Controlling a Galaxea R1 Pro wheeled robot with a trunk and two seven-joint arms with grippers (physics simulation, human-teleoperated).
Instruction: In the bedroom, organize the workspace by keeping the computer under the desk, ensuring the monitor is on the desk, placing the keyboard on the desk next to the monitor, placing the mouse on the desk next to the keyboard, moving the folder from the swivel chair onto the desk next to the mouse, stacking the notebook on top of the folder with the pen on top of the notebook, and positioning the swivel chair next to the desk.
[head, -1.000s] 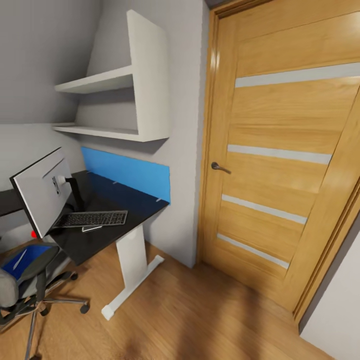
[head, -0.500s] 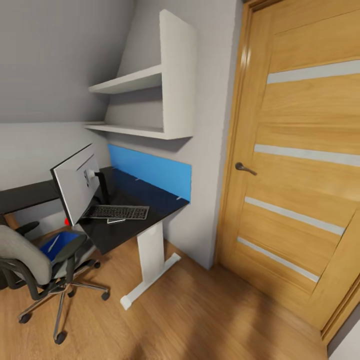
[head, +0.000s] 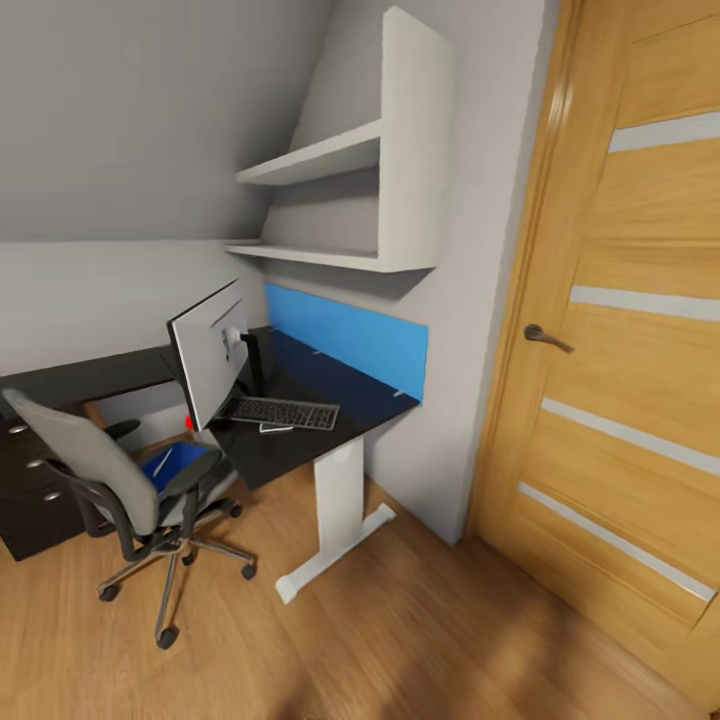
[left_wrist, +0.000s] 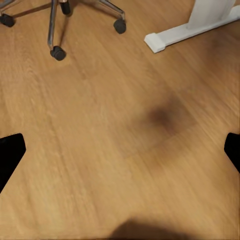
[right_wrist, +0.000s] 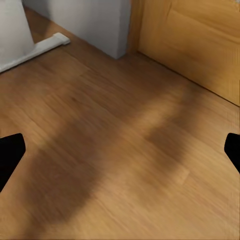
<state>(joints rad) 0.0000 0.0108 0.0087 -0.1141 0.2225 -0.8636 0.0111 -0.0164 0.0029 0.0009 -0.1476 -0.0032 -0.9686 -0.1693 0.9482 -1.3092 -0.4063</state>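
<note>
Well apart from both grippers, the desk (head: 290, 455) is standing against the pale grey wall, its glossy black top backed by a bright blue panel (head: 345, 338) and carried on a white leg (head: 335, 515). The monitor (head: 208, 365) is sitting on the desk with its silvery-white back facing the head camera, and the keyboard (head: 278, 412) is lying on the black top just beside the monitor's stand. A small pale thing is lying right by the keyboard's near edge, too small to name. The swivel chair (head: 120, 490) is standing on the wood floor (head: 420, 620) beside the desk, and the folder (head: 172, 466) is lying on its seat with the pen (head: 162, 462) resting across it. A black drawer unit (head: 35, 490) is sitting behind the chair, white shelves (head: 340, 205) are hanging above the desk, and an oak door (head: 630, 330) is filling the right side.

Seen from the wrists, the left gripper (left_wrist: 120, 150) is hanging over bare floor with its fingers (left_wrist: 9, 152) spread wide and holding nothing, the chair's castors and the desk's white foot (left_wrist: 192, 30) lying beyond it. The right gripper (right_wrist: 120, 150) is likewise hanging wide apart and unladen over the floor, near the wall corner and the door's base.
</note>
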